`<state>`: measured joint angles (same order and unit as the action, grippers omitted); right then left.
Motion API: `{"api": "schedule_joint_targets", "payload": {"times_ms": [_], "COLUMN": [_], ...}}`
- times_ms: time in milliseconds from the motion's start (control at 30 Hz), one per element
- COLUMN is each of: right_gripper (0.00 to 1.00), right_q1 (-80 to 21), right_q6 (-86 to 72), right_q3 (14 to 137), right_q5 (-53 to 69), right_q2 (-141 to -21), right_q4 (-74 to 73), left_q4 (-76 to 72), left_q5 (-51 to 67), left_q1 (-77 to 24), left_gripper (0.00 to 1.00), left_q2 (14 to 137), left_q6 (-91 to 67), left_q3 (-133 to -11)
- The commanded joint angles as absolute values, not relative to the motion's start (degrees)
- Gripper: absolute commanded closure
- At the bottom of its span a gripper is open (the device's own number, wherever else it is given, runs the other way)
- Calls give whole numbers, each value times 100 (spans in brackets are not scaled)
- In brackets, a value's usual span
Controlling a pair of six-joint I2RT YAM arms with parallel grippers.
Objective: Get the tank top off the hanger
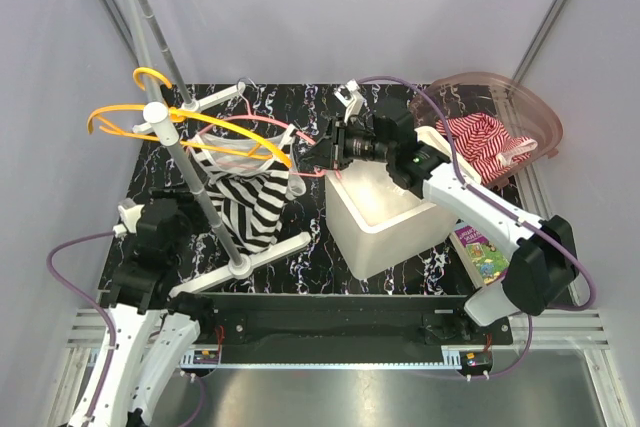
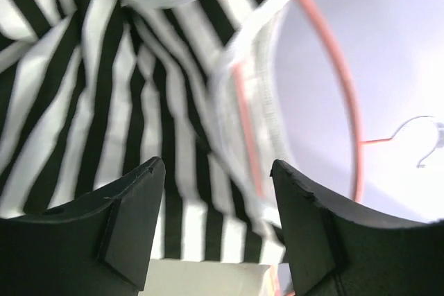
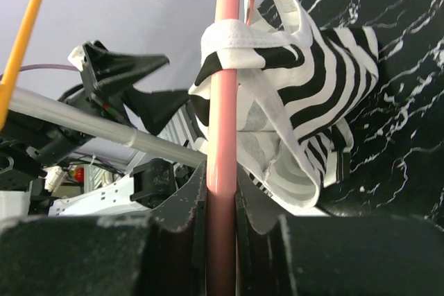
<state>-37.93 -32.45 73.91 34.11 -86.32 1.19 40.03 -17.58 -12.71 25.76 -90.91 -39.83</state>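
The black-and-white striped tank top point(image 1: 245, 197) is hanging on a pink hanger point(image 1: 300, 135) above the black marbled table point(image 1: 300, 107), just beside the grey rack pole point(image 1: 195, 177). In the right wrist view, one white-edged strap point(image 3: 239, 36) is looping around the hanger's pink bar, and the rest of the fabric is bunching to the right of it.

The right gripper point(image 3: 222, 192) is clamping that pink bar between its closed fingers, just below the looped strap. The left gripper point(image 2: 215, 171) is holding nothing, its two fingers standing apart and facing the striped front of the tank top. Whether its tips are touching the cloth is hard to tell from so close a view.

An orange hanger is sitting on the rack's upper arm, to the left of the tank top. A white box point(image 1: 385, 222) is standing on the table under the right arm. Beyond it, a red-and-white cloth point(image 1: 485, 137) is lying in a clear pinkish basket point(image 1: 535, 112).
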Motion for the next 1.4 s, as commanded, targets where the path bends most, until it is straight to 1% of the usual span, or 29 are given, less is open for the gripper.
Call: {"api": "schedule_joint_targets", "payload": {"times_ms": [0,133,200,233,300,333,367,567,667,933,967,1067,1167,1233,1367], "right_gripper": [100,100,100,100,100,100,100,100,100,100,100,100,100,100,100], "right_q1": [-3771,-3762,-3762,-3762,-3762,-3762,-3753,-3718,-3727,-3727,-3727,-3718,-3727,-3718,-3718], "right_q6": [-3463,-3559,-3577,-3586,-3542,-3533,-3516,-3568,-3603,-3603,-3604,-3595,-3551,-3507,-3393], "right_q3": [7243,7242,7190,7172,7128,7111,7084,7022,7058,6996,6979,6926,6873,6847,6829], "right_q5": [3665,3911,3955,3990,4008,4025,4025,4148,4210,4306,4315,4298,4307,4272,4219], "right_q2": [-8104,-8007,-7954,-7919,-7875,-7823,-7814,-7822,-7857,-7805,-7796,-7761,-7699,-7656,-7611], "right_q4": [782,765,765,765,738,730,712,694,694,686,677,685,677,677,598], "left_q4": [3077,2629,2488,2357,2303,2346,2364,1820,1530,1739,1792,2100,2171,2197,2320], "left_q5": [-2022,-1856,-1706,-1479,-1179,-917,-827,-466,-150,-122,-167,-263,-264,-246,-167], "left_q1": [-1248,-846,-573,-258,-10,357,473,659,703,738,738,747,747,747,756], "left_gripper": [33,34,37,37,38,38,38,34,34,35,36,44,54,66,73], "left_q2": [3091,3505,3612,3717,3875,3954,4112,4271,4350,4667,4676,4763,4790,4790,4834], "left_q6": [-9088,-8693,-8535,-8395,-8262,-8079,-7981,-7497,-7409,-7101,-7102,-7005,-6987,-6987,-6908], "left_q3": [-4122,-4227,-4271,-4289,-4324,-4368,-4473,-4404,-4307,-4509,-4544,-4666,-4667,-4684,-4816]}}
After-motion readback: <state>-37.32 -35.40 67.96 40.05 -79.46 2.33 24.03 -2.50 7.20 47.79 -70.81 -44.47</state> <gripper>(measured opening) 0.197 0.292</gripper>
